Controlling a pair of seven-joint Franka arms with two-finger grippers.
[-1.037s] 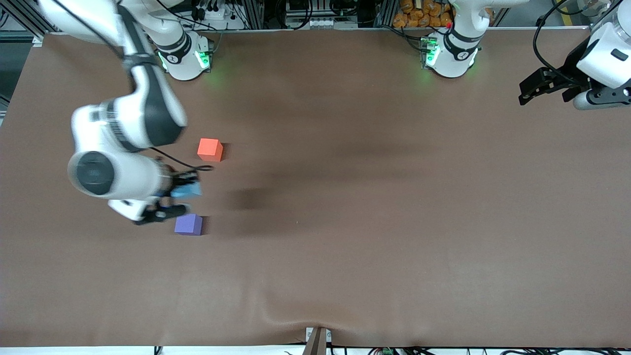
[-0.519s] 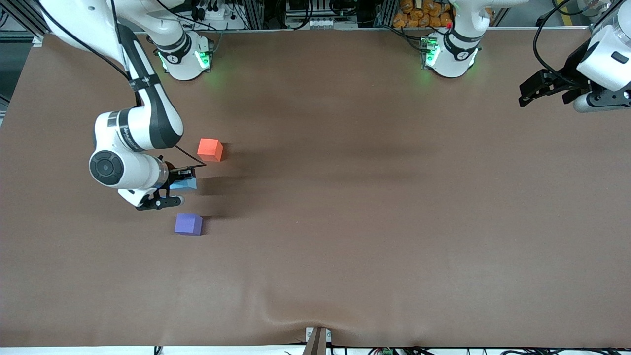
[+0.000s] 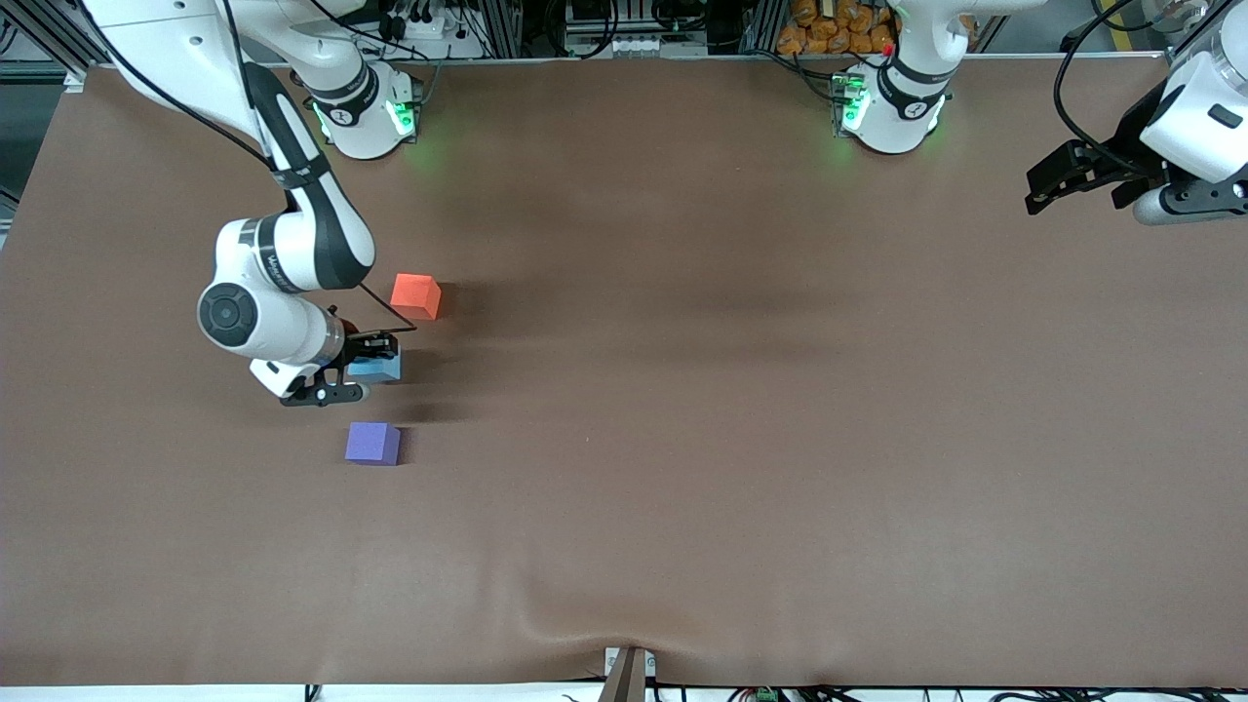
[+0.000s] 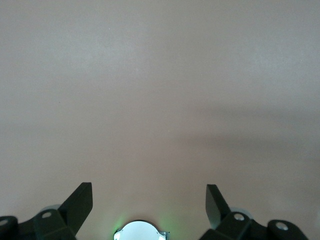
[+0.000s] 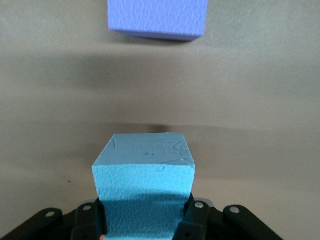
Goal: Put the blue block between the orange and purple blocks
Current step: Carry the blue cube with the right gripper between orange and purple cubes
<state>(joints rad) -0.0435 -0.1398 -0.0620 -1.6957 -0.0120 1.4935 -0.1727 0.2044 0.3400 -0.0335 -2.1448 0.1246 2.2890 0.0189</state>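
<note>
My right gripper is shut on the light blue block, low over the table in the gap between the other two cubes. The orange block sits farther from the front camera than the blue one. The purple block sits nearer to that camera, a short gap away from the held cube. My left gripper waits open over bare table at the left arm's end, nothing between its fingers.
A brown mat covers the whole table. A small mount stands at the table's edge nearest the front camera. Both arm bases stand along the edge farthest from it.
My right arm has come down and drawn in, bringing the blue block lower and slightly toward the orange block, away from the purple one. The left arm has barely moved.
</note>
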